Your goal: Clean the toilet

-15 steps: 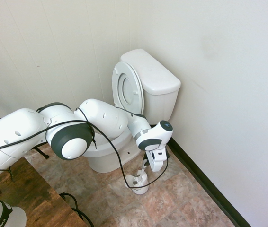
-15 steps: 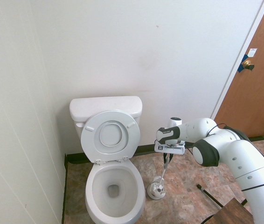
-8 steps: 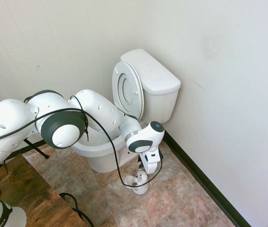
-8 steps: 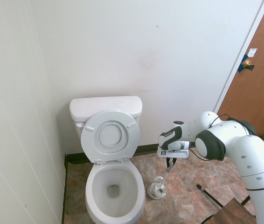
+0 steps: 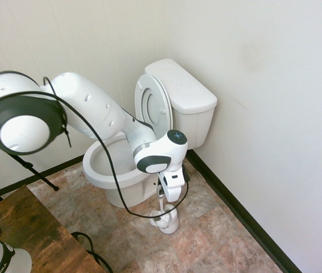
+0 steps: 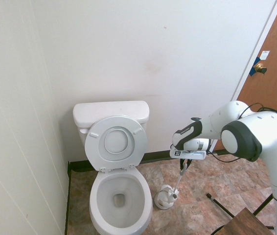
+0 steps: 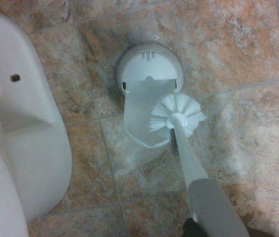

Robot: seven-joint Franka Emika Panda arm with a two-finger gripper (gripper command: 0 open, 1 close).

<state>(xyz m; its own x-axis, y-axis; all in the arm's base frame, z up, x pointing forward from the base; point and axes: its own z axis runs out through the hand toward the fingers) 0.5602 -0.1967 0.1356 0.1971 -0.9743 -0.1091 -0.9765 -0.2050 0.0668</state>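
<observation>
The toilet [image 6: 116, 191], heavy, fixed, glossy ceramic, stands beside the claw [image 6: 183, 165], lid up; only scrubbing suits it. The holder [image 5: 165, 219] sits below. The claw is clamped on the light, stiff brush [image 7: 177, 114] handle.

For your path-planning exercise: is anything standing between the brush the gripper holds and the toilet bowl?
Nothing visible. The gripper holds the brush just above its holder; seat and lid are up, and the bowl lies open beside it.

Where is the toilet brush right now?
The toilet brush hangs from the shut gripper, just above its holder on the floor, beside the toilet.
</observation>
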